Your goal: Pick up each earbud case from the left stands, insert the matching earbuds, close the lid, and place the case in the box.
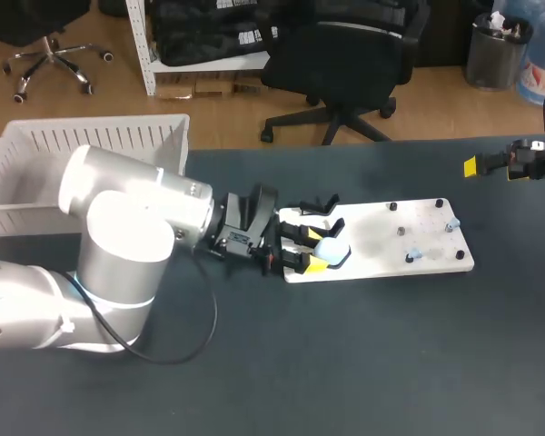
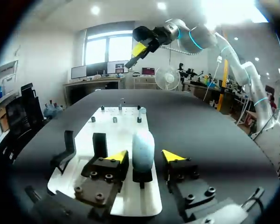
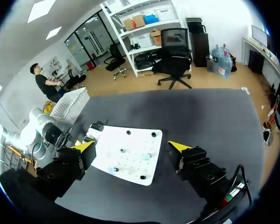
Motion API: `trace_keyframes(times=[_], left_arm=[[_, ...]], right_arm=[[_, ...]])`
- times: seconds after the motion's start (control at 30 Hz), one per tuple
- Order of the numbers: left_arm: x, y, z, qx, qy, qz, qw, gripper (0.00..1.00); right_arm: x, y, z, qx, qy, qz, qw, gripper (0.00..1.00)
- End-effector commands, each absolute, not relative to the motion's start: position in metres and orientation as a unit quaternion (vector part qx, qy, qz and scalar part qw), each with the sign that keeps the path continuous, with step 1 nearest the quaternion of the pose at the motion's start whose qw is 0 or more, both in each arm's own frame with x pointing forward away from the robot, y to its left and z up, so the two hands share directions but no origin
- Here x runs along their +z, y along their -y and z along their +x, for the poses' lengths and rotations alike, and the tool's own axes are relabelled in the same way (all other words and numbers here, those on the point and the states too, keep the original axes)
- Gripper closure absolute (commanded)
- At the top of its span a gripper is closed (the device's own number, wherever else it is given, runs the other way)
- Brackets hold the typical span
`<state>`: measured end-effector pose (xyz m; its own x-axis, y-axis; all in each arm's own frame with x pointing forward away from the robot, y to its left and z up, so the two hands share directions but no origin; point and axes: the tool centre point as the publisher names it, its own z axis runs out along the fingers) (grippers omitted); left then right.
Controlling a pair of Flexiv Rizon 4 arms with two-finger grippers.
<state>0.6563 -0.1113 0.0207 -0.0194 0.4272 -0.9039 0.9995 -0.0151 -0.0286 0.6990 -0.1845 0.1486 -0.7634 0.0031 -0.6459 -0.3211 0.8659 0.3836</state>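
Left gripper [image 2: 144, 156] low over left end of white board [image 1: 381, 238], fingers spread, gripping nothing. Pale blue earbud case [image 2: 143, 145] upright on black stand [image 2: 142, 176] between the yellow tips, gap on each side. Two empty black stands [image 2: 99, 143] beside it, toward board's far left corner. Small pale blue earbuds [image 1: 414, 256] among black pegs at board's right end. Right gripper [image 3: 130, 146] raised above far right edge of tabletop [image 1: 391, 363], fingers wide apart. White slatted box [image 1: 82, 154] at tabletop's far left corner.
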Motion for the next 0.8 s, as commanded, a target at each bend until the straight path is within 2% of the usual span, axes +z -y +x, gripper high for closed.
trace_keyframes(times=[0.03,0.8], left_arm=[[0.0181,0.1127,0.6560,-0.389,-0.598,0.594,0.372,0.56],[0.0166,0.1174,0.6550,-0.385,-0.594,0.594,0.382,0.62]], right_arm=[[0.1491,0.1849,0.6993,0.243,-0.907,-0.088,0.332,0.00],[0.1491,0.1849,0.6993,0.243,-0.907,-0.088,0.332,0.00]])
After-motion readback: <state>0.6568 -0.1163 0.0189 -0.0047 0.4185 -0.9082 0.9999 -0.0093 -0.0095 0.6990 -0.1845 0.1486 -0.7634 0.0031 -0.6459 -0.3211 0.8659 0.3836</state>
